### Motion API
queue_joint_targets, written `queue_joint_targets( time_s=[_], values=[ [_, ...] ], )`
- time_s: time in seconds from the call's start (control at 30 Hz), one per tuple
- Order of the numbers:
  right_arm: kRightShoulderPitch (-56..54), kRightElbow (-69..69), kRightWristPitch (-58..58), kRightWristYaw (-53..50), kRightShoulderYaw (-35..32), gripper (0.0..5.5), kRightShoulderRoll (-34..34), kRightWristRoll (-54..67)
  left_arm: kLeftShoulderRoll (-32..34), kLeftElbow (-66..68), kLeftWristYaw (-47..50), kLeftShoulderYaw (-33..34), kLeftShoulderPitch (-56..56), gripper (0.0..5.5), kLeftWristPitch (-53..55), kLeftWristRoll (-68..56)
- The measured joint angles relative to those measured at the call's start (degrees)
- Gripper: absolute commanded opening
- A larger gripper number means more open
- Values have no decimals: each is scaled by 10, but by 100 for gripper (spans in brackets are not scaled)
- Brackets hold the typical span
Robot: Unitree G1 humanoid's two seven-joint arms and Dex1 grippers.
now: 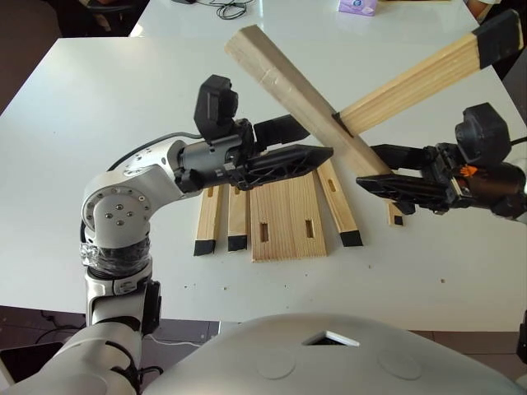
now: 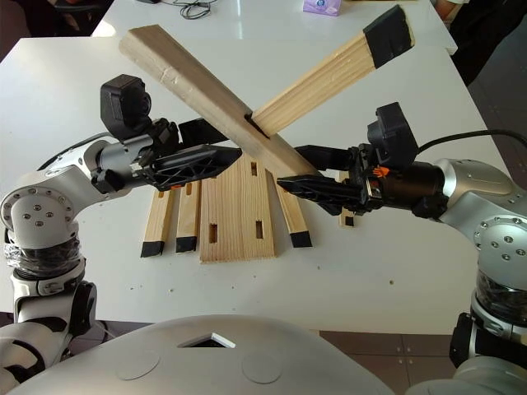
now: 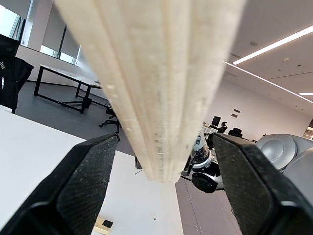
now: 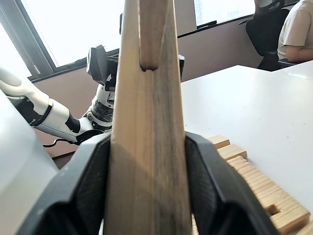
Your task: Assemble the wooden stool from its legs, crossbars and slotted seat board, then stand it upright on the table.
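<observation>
Right tool (image 2: 290, 166) clamped on the low near end of the slotted bar (image 1: 288, 86), pads (image 4: 88, 186) tight against both faces; left tool (image 1: 317, 140) spread wide around the same bar just below the joint, fingers (image 3: 83, 181) with a gap each side, so I'd say it holds nothing and my right carries the load; bar is up in the air, long axis running from far-left high to near-right low across my front; capped leg (image 1: 412, 78) sits in the bar's notch and sticks off up toward far-right, the two making an X above the worktop (image 1: 99, 107); can't tell if the leg is fully seated in the notch; slotted seat board (image 1: 284, 218) lies flat on the worktop right beneath the X, loose legs (image 1: 210, 218) just beside it on both sides; my left is the nearer to the joint, so I'd guess it closes there next to steady things; early in the task, most parts not joined.
</observation>
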Motion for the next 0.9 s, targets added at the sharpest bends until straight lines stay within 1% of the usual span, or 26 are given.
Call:
queue_joint_targets(
  time_s=[0.1,0.47,0.67,0.73,0.77,0.9],
  values=[
    [0,-3,0,-1,5,207,-6,15,0,0,0,-6,0,353,-2,3],
    [0,-1,-7,7,39,207,-15,6,1,-8,0,-21,0,353,-12,6],
    [0,0,-14,13,42,207,-17,-7,5,-17,-10,-25,5,263,-12,6],
    [0,0,-16,17,43,207,-19,-10,6,-17,-16,-24,8,240,-12,3],
    [0,0,-18,21,43,207,-22,-11,7,-17,-15,-23,9,218,-12,2],
    [0,0,-22,24,48,207,-26,-21,7,-17,-13,-26,9,213,-15,13]
  ],
)
